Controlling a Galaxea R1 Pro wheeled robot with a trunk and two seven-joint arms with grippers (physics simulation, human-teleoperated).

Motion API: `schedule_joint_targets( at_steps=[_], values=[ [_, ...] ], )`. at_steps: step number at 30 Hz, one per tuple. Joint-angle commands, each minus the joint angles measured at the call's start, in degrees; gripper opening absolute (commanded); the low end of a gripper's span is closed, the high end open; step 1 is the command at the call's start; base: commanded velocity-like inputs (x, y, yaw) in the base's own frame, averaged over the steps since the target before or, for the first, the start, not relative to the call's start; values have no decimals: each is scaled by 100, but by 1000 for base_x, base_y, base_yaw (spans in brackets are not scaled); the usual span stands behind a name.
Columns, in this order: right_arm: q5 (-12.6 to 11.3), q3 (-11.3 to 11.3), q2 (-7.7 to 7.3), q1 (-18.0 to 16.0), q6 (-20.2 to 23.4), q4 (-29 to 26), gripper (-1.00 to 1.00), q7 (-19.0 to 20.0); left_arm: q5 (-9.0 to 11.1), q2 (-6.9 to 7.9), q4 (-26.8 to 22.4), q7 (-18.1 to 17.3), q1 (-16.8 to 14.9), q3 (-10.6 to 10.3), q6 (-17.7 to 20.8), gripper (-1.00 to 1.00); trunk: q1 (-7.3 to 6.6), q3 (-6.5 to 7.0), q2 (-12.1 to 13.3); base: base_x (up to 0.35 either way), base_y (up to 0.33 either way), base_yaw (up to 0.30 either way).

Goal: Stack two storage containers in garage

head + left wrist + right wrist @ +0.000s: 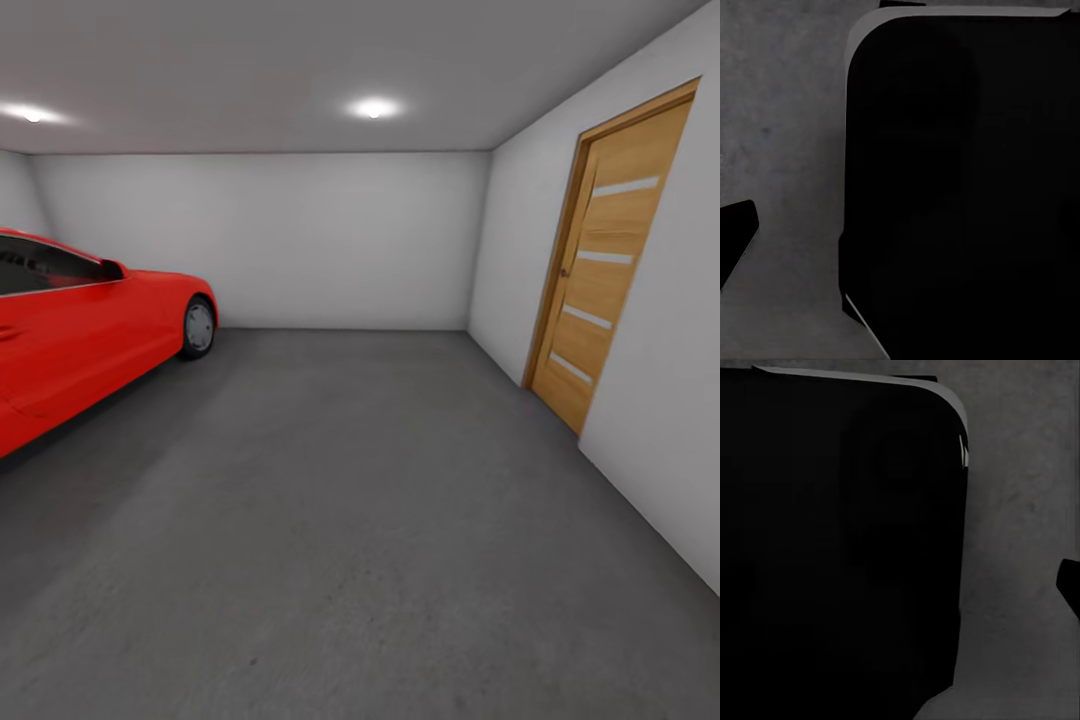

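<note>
Containers, the two orange-red boxes the job turns on, are nowhere among the things on view as the robot looks across the garage; where they sit cannot be told from here. Nothing stands stacked on the visible floor [340, 520], so by this evidence the placing and stacking both remain to be done, and whether either box has reached this room is uncertain. At left a red car [80, 330] takes up that side, its front wheel near the back wall [260, 240]. The grey floor runs open through the middle. At right a wooden door [600, 270] stands shut in the side wall. Both wrist views show a dark rounded body over the same concrete; whether either pincer is open or closed cannot be told.
</note>
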Motion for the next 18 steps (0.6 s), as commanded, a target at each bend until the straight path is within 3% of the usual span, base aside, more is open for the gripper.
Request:
schedule_joint_targets(
  at_steps=[1,18],
  values=[
    [4,3,0,-2,-29,5,100,8,37,-1,-2,6,0,3,-3,100,3,-4,-2,325,0,0],
    [-36,-8,2,-2,-59,8,100,-29,37,-1,-2,6,0,5,-3,100,3,-4,-2,325,0,0]
  ],
)
